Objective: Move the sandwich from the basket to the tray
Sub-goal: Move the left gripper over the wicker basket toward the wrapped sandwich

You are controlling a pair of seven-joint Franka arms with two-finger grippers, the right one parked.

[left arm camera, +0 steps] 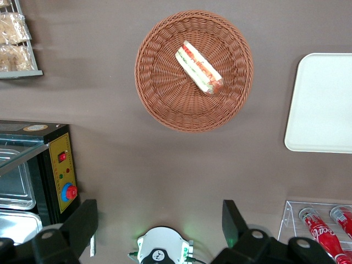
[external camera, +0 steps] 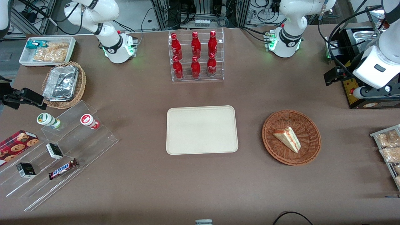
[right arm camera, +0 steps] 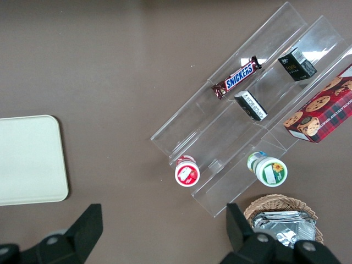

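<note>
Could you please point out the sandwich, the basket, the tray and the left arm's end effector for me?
sandwich (external camera: 287, 138): front view, white bread face.
basket (external camera: 271, 137): front view, woven inner wall.
tray (external camera: 201, 129): front view, bare middle.
end effector (left arm camera: 159, 220): left wrist view, midway between open fingertips, raised above the table.

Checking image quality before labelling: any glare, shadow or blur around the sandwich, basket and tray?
Front view: even light, sandwich, basket and tray sharp with faint shadows; glare only on the foil trays. Left wrist view: sandwich filling crisp; the open pincer, high above the table and farther from the front camera than the basket, shows dark.
</note>
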